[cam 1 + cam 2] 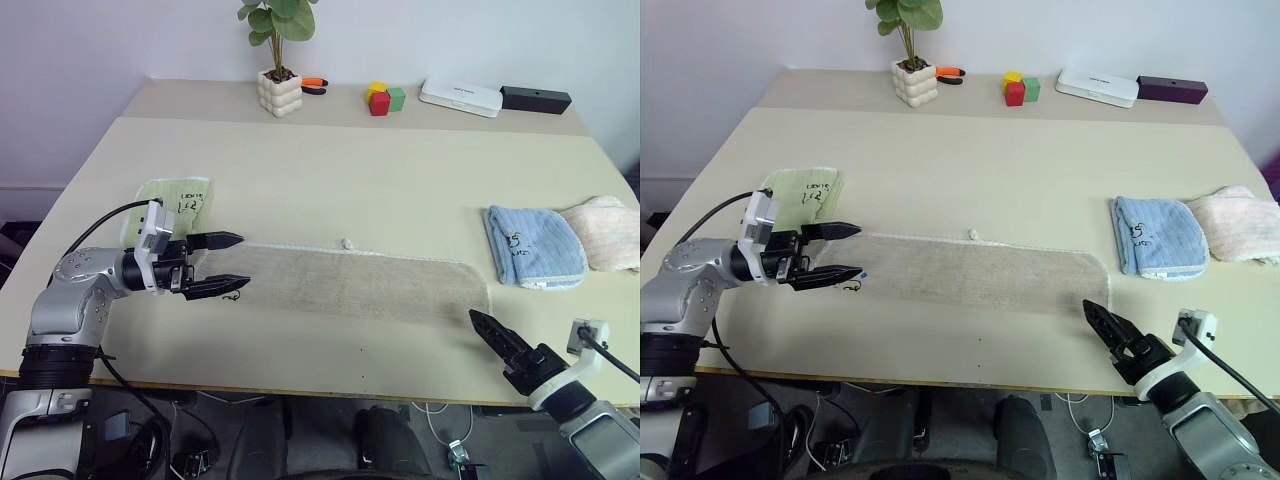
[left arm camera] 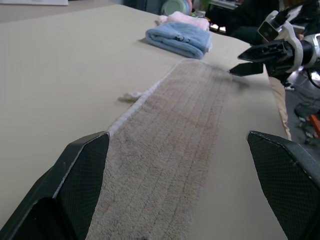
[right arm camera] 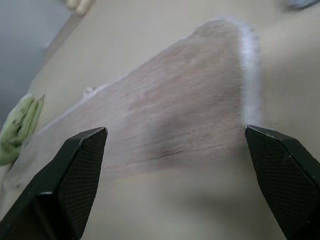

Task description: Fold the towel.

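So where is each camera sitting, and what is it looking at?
Left eye view: on the head, looking down at the towel on the table; both arms show.
Right eye view: beside it, same scene.
Left wrist view: on the left arm, looking along the towel to the right gripper; own open fingers show.
Right wrist view: on the right arm, facing the towel's end; own open fingers show.
All share the towel.

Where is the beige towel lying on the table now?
The towel lies flat as a long strip near the table's front edge, between the left hand and the right hand, with the green towel at its left end.
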You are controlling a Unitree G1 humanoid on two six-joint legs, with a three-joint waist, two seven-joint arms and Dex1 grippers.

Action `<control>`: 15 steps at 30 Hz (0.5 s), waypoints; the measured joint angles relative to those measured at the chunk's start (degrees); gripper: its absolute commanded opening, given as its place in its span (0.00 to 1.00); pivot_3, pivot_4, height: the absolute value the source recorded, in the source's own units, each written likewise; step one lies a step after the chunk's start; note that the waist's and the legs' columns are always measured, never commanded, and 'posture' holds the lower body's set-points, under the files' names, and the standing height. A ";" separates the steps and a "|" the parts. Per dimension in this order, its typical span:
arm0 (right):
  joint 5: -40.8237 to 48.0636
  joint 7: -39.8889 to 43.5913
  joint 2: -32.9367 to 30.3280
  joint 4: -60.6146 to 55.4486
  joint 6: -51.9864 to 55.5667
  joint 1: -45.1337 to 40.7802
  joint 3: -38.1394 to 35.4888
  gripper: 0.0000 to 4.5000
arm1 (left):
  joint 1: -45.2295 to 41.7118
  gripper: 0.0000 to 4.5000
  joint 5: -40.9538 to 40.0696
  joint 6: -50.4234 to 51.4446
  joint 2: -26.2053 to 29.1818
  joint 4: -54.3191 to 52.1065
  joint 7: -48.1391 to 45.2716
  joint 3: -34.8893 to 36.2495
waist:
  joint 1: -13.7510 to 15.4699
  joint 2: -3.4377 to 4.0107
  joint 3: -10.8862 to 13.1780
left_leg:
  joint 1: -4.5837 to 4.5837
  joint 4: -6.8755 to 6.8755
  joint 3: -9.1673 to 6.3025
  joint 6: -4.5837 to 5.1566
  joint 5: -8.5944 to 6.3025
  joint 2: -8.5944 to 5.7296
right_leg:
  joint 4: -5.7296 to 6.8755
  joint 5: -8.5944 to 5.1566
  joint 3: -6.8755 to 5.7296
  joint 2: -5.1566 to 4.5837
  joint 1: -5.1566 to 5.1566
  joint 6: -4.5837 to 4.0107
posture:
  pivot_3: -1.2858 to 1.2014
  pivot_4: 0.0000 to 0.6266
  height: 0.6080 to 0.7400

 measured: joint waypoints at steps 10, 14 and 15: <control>0.07 -0.07 -0.01 1.82 -0.82 0.60 -0.92 0.99 | 0.17 1.00 0.00 0.12 -1.37 -0.10 1.37 -0.01 | -0.14 0.00 0.00 | 0.01 0.01 -0.44 0.00 0.00 0.00 | 0.05 -0.12 -0.39 0.05 0.18 -0.15 | 0.52 0.24 1.00; 1.50 0.81 -0.85 1.30 0.78 0.77 0.69 0.99 | 0.17 1.00 0.00 0.15 -1.36 -0.17 1.49 -0.01 | -0.24 -0.01 -0.01 | 0.03 0.07 -0.48 0.00 0.00 0.01 | 0.08 -0.13 -0.41 0.05 0.24 -0.16 | 0.52 0.24 1.00; 1.44 1.00 -1.19 0.93 1.04 0.78 1.32 0.99 | 0.17 1.00 0.00 0.21 -1.37 -0.28 1.51 -0.01 | -0.29 -0.02 -0.02 | 0.03 0.08 -0.48 0.00 0.00 0.01 | 0.09 -0.13 -0.41 0.05 0.24 -0.17 | 0.52 0.24 1.00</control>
